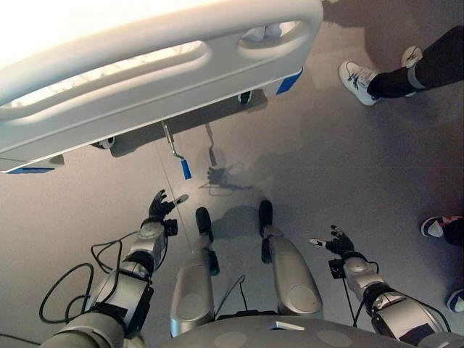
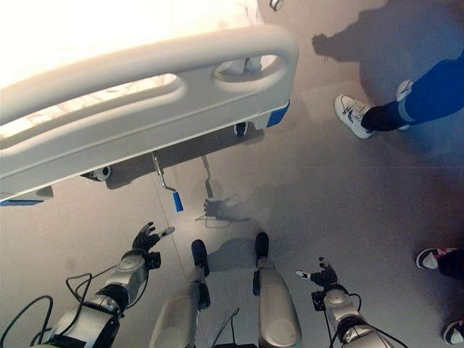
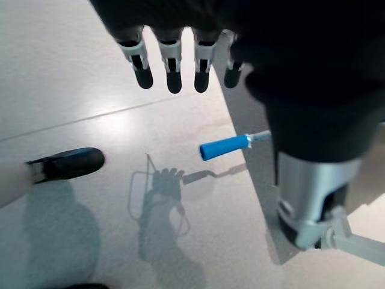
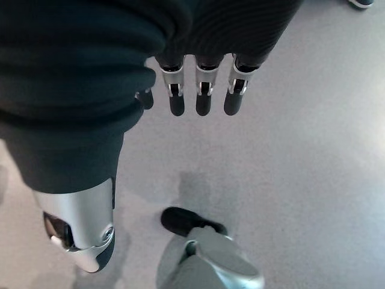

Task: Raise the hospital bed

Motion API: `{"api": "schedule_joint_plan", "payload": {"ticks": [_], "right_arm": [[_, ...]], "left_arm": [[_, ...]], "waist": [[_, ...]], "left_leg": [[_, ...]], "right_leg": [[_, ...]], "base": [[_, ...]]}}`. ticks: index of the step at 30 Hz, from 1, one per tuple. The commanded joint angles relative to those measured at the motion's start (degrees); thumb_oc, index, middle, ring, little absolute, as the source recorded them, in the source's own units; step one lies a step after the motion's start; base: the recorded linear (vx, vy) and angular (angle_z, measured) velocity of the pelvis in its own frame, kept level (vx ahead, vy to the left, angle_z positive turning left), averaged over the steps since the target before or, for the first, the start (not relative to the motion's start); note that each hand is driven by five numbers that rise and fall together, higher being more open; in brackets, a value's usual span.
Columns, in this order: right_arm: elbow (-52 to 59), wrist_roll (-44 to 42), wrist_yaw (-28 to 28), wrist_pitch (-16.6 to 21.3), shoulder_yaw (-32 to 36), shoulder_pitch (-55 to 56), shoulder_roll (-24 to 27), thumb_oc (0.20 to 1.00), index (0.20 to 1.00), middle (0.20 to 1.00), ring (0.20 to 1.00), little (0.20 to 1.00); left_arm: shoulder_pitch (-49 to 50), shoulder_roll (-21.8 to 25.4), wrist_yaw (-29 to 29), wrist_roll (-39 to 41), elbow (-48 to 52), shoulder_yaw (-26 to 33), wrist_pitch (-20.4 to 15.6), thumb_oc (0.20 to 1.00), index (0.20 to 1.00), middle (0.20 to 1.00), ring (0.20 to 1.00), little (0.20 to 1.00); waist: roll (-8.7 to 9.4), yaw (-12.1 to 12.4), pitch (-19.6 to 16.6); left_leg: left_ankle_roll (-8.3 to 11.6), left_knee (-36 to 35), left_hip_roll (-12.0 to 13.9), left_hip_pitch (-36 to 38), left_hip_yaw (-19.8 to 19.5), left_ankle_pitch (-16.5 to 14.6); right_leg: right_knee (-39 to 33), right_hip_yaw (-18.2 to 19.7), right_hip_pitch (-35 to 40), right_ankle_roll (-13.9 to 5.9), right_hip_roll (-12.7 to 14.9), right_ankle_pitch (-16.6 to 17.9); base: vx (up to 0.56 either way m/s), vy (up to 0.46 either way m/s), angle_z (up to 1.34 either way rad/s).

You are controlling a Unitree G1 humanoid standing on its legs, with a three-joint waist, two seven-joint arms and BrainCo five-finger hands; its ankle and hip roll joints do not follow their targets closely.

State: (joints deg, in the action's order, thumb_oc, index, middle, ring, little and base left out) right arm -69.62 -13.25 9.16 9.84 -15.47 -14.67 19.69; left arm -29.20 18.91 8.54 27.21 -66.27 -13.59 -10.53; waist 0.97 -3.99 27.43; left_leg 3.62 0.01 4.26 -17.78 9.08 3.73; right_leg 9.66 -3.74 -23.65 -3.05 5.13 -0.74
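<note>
Crank with blue plastic grip (image 1: 185, 169) under the grey hospital bed (image 1: 145, 80) ungrasped; left hand (image 1: 159, 206) released nearby, right hand (image 1: 335, 243) released, idle. Raising not begun.

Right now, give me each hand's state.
Left hand: open, holding nothing, short of the blue crank handle.
Right hand: open, holding nothing.

Left arm: we hold it forward and low, left hand (image 1: 159, 206) with fingers (image 3: 173, 69) straight and spread, thumb set apart, nothing held. Right arm: we keep it out at our right side, right hand (image 1: 336, 242) likewise with fingers (image 4: 203, 96) straight, thumb apart, nothing in its grasp.
</note>
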Motion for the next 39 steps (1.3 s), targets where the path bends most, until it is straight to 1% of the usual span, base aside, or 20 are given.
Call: {"api": "schedule_joint_plan", "payload": {"ticks": [1,5,10,13,19,27,39], "right_arm": [[2.2,-2.6,1.2,1.6,-1.0,0.7,2.5,1.000,1.000,1.000,1.000,1.000],[5.5,-3.6,1.6,2.3,-1.1,1.2,3.2,1.000,1.000,1.000,1.000,1.000],[10.4,-4.6,2.1,3.2,-1.6,2.7,3.9,1.000,1.000,1.000,1.000,1.000],[11.3,-5.0,2.4,3.6,-2.1,3.1,3.9,1.000,1.000,1.000,1.000,1.000],[12.3,-5.7,2.4,4.1,-3.1,2.9,4.0,1.000,1.000,1.000,1.000,1.000],[15.1,-6.6,2.0,5.6,-4.9,4.2,3.5,1.000,1.000,1.000,1.000,1.000],[16.4,-7.9,2.1,6.6,-6.5,4.7,3.3,1.000,1.000,1.000,1.000,1.000]], "left_arm": [[-3.4,2.2,1.3,1.6,-0.6,-0.7,-1.7,1.000,1.000,1.000,1.000,1.000],[-6.5,4.5,1.6,2.2,0.3,-1.5,-1.7,1.000,1.000,1.000,1.000,1.000],[-10.6,6.9,2.3,4.4,0.9,-2.1,-2.0,1.000,1.000,1.000,1.000,1.000],[-13.5,8.3,2.3,5.4,-0.2,-2.8,-1.8,1.000,1.000,1.000,1.000,1.000],[-17.9,9.5,2.0,6.9,-1.7,-3.4,-1.3,1.000,1.000,1.000,1.000,1.000],[-24.2,10.6,1.2,8.8,-3.8,-4.7,-1.2,1.000,1.000,1.000,1.000,1.000],[-29.1,11.7,0.8,11.5,-6.4,-4.9,-0.9,1.000,1.000,1.000,1.000,1.000]], "waist": [[1.51,-0.7,0.6],[1.73,-1.3,2.3],[2.04,-2.1,2.4],[2.40,-2.6,2.4],[2.60,-3.2,2.4],[3.64,-4.4,2.4],[5.10,-5.7,2.4]], "left_leg": [[-1.83,1.2,-2.0,-3.5,-1.2,3.9],[-1.69,1.9,-1.8,-6.3,-1.1,4.2],[-1.60,2.3,-1.9,-10.9,-0.8,4.8],[-1.56,2.5,-1.9,-13.0,-0.7,4.9],[-1.47,1.9,-1.9,-15.1,-0.4,5.2],[-1.41,1.1,-1.7,-17.5,-0.5,5.5],[-1.15,0.5,-1.3,-21.0,-0.1,5.8]], "right_leg": [[-3.4,1.0,-2.3,-3.80,1.6,8.7],[-3.2,1.1,-5.0,-3.79,1.7,9.1],[-3.1,1.5,-9.4,-3.91,1.6,9.6],[-3.1,1.5,-11.3,-4.09,1.8,10.0],[-3.5,1.6,-13.6,-4.34,1.9,10.5],[-4.0,1.3,-16.1,-4.58,2.0,10.7],[-4.4,1.4,-19.9,-4.87,1.8,11.4]], "base": [[-0.06,0.009,-0.01],[-0.05,-0.003,0.00],[-0.02,-0.001,-0.01],[0.00,-0.003,-0.01],[0.00,0.001,-0.01],[0.00,0.000,0.00],[0.00,-0.002,-0.01]]}}
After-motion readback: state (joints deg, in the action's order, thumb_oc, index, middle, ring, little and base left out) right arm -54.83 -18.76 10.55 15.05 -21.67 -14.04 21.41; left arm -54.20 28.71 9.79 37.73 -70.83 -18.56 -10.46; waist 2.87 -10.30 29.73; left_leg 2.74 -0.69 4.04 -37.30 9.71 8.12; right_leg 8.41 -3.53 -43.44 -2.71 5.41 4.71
